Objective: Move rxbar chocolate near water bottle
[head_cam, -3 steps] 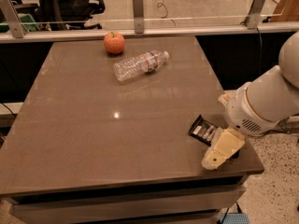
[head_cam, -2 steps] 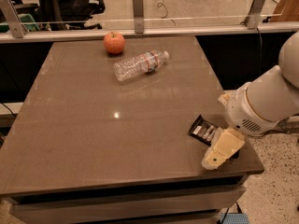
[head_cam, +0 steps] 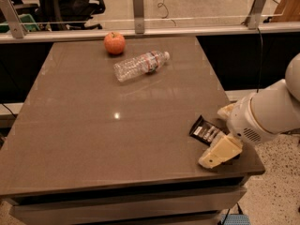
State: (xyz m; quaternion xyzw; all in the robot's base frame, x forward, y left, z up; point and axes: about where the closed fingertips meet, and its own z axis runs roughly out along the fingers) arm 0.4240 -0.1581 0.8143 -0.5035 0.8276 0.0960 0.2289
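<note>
The rxbar chocolate (head_cam: 205, 131), a flat black wrapper with white lettering, lies near the table's front right corner. My gripper (head_cam: 223, 131) is right at the bar's right end, its cream fingers (head_cam: 218, 153) spread apart on either side of that end, open. Part of the bar is hidden behind the gripper. The water bottle (head_cam: 139, 65), clear with a white cap and a reddish-blue label, lies on its side at the far middle of the table, well away from the bar.
An orange-red apple (head_cam: 114, 43) sits just left of and behind the bottle. The brown table (head_cam: 93, 125) ends close to the bar on the right and front. A glass rail with metal posts (head_cam: 137, 4) runs along the far edge.
</note>
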